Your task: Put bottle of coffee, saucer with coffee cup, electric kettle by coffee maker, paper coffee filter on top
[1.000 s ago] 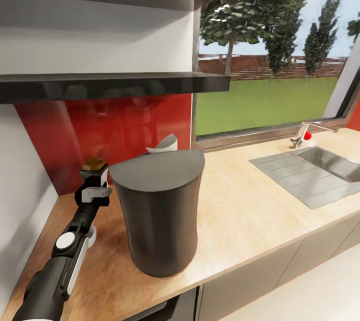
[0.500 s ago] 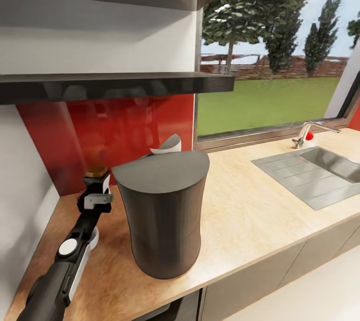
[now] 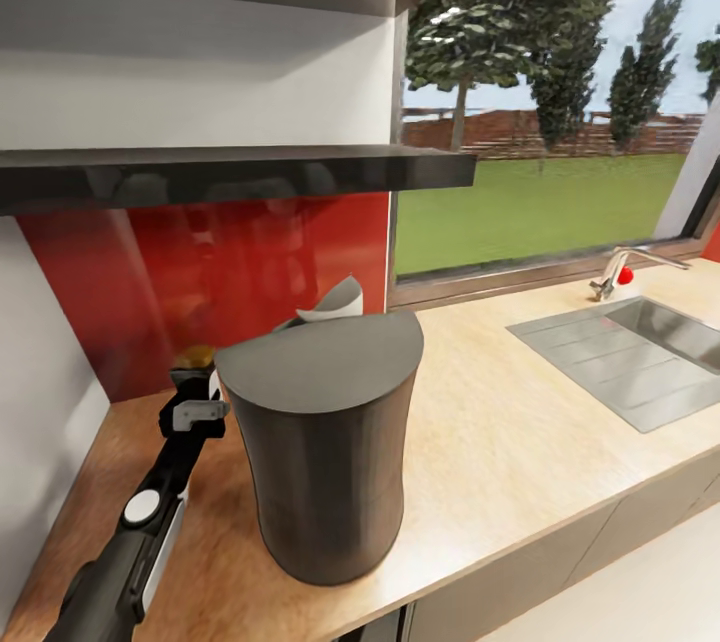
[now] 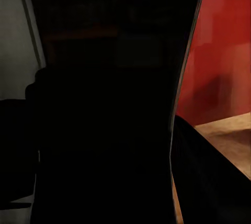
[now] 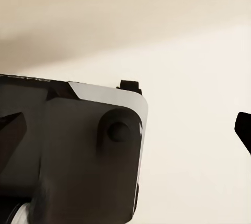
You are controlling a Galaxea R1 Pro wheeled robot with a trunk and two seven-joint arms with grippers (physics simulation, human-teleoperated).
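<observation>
- Coffee maker [image 3: 322, 442]: a tall dark cylinder, upright on the wooden bench [image 3: 500, 432], near the front edge.
- Paper coffee filter [image 3: 332, 302]: white, curled, peeking over the coffee maker's top from behind; cannot tell whether resting on the lid or standing beyond it.
- Left gripper [image 3: 196, 384]: raised just beside the coffee maker, on the side toward the grey wall, in front of the red backsplash [image 3: 200, 272].
- Bottle of coffee [image 3: 194, 358]: only a brownish-gold cap visible between the fingers above the gripper body; apparently clenched on it, with the bottle's body hidden by the gripper.
- Left wrist view: almost black, a dark shape very close to the lens, with a strip of backsplash and bench at one edge.
- Right wrist view: dark robot housing [image 5: 68, 150] against a pale surface; state of those fingers impossible to tell.
- Dark shelf [image 3: 230, 167]: spanning the wall above the coffee maker.
- Steel sink [image 3: 630, 352] and tap [image 3: 622, 272]: well apart from the coffee maker, on the window side.
</observation>
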